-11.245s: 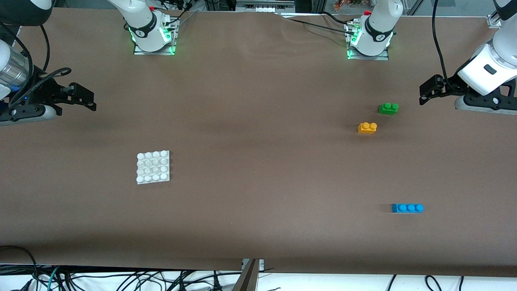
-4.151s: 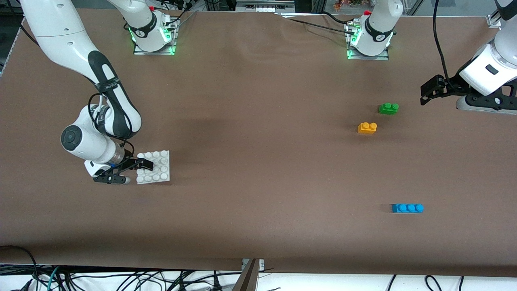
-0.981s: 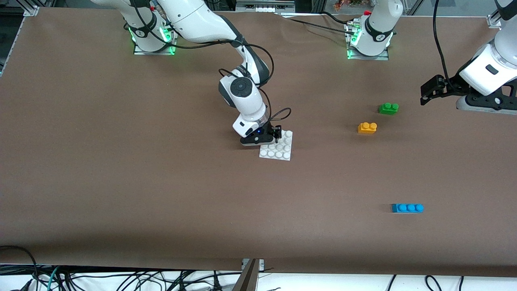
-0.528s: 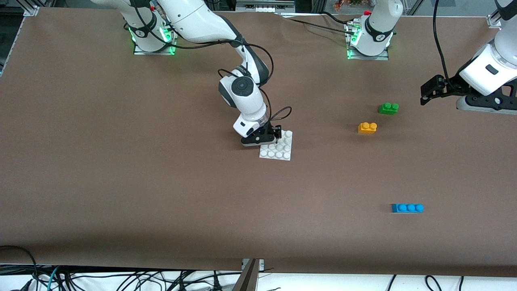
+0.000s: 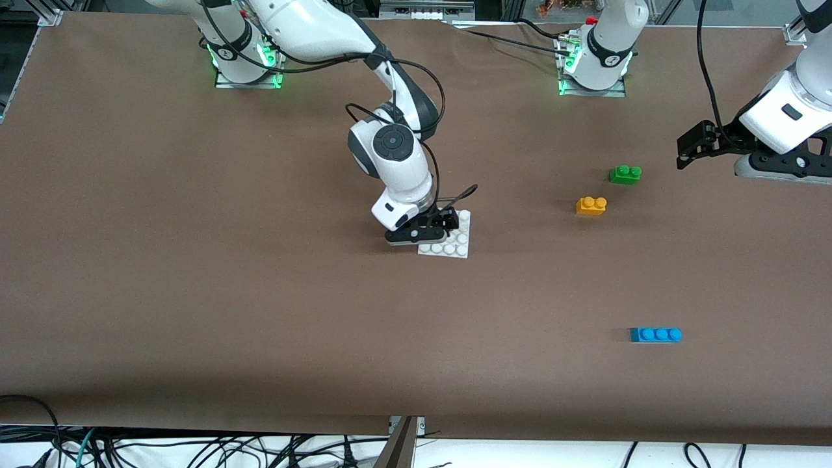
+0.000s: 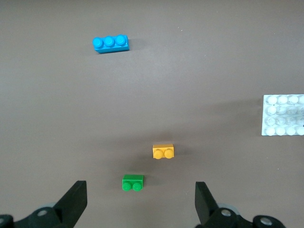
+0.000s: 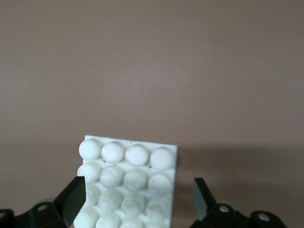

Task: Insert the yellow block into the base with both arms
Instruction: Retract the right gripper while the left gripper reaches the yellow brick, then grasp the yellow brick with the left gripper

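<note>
The yellow block (image 5: pixel 591 205) lies on the table toward the left arm's end, also in the left wrist view (image 6: pixel 163 151). The white studded base (image 5: pixel 456 244) lies flat near the table's middle; it also shows in the left wrist view (image 6: pixel 282 116) and the right wrist view (image 7: pixel 128 175). My right gripper (image 5: pixel 448 221) is open just over the base's edge farther from the front camera, fingers apart and holding nothing (image 7: pixel 137 190). My left gripper (image 5: pixel 682 146) waits open and empty over the table's left-arm end, the green brick between its fingers in its own view (image 6: pixel 137 190).
A green two-stud brick (image 5: pixel 625 174) sits close to the yellow block, a little farther from the front camera (image 6: pixel 132 182). A blue three-stud brick (image 5: pixel 656 334) lies nearer to the front camera (image 6: pixel 110 43). Brown cloth covers the table.
The right arm brought the base from its own end to the table's middle. In the last half second its gripper has risen slightly off the base. The left arm has not moved.
</note>
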`<action>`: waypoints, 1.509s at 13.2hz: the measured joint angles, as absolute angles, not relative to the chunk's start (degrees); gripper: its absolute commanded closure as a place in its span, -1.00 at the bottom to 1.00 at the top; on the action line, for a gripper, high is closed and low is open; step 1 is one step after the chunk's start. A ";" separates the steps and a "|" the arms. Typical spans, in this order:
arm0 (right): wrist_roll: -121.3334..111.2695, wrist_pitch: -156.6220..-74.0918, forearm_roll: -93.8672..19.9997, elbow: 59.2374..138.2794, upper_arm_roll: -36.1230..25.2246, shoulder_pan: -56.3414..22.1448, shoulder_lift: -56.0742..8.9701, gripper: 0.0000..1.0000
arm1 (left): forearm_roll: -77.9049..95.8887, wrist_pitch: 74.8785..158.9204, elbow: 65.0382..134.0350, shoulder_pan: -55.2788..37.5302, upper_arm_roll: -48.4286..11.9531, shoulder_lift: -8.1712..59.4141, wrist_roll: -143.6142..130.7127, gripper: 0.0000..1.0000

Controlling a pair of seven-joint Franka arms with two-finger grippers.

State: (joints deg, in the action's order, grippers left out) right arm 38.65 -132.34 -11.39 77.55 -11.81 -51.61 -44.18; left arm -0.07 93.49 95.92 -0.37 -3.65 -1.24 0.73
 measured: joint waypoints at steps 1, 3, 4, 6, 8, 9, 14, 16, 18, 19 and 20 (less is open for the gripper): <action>38.53 -126.74 -11.39 75.59 -13.61 -51.11 -42.34 -1.00 | -0.07 93.49 95.94 -0.34 -3.64 -1.17 0.73 -1.00; 36.30 -117.99 -11.33 73.37 -16.08 -48.58 -37.71 -1.00 | -0.07 93.38 95.98 -0.28 -3.64 -1.06 0.73 -1.00; 33.55 -114.69 -11.30 73.02 -17.10 -46.87 -35.20 -1.00 | -0.07 93.01 96.10 -0.28 -3.65 -1.00 0.73 -1.00; 27.10 -107.68 -11.29 72.99 -20.22 -44.24 -30.79 -1.00 | -0.07 92.10 96.49 -0.28 -3.65 -0.39 0.73 -1.00; 20.07 -100.38 -11.31 73.40 -24.86 -43.29 -27.24 -1.00 | -0.07 92.23 96.90 -0.29 -3.69 1.32 0.73 -1.00; 17.25 -97.89 -11.32 74.38 -26.75 -43.15 -25.34 -1.00 | -0.07 92.91 97.31 -0.30 -3.78 2.50 0.73 -1.00; 14.65 -95.22 -7.87 86.68 -27.08 -40.26 -12.51 -1.00 | -0.07 110.94 109.97 -0.56 -6.19 5.13 -0.63 -1.00; 14.56 -93.66 -4.80 90.14 -14.99 -27.19 -7.38 -1.00 | -0.07 119.60 118.46 -0.71 -6.90 5.38 -2.00 -1.00; 13.93 -92.65 -3.30 91.92 -5.75 -16.19 -3.76 -1.00 | -1.53 127.97 125.72 -0.69 -6.93 5.86 -2.06 -1.00; 12.89 -92.51 -3.20 92.82 -3.45 -12.56 -2.28 -1.00 | -2.93 131.04 128.53 -0.69 -6.93 6.50 -2.20 -1.00; 12.15 -92.09 -3.16 93.51 -2.29 -9.99 -1.02 -1.00 | -3.70 133.53 130.42 -0.68 -6.93 7.46 -2.26 -1.00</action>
State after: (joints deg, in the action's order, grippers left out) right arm 12.15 -92.09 -3.16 93.51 -2.29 -9.99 -1.02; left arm -3.70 133.53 130.42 -0.68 -6.93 7.46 -2.26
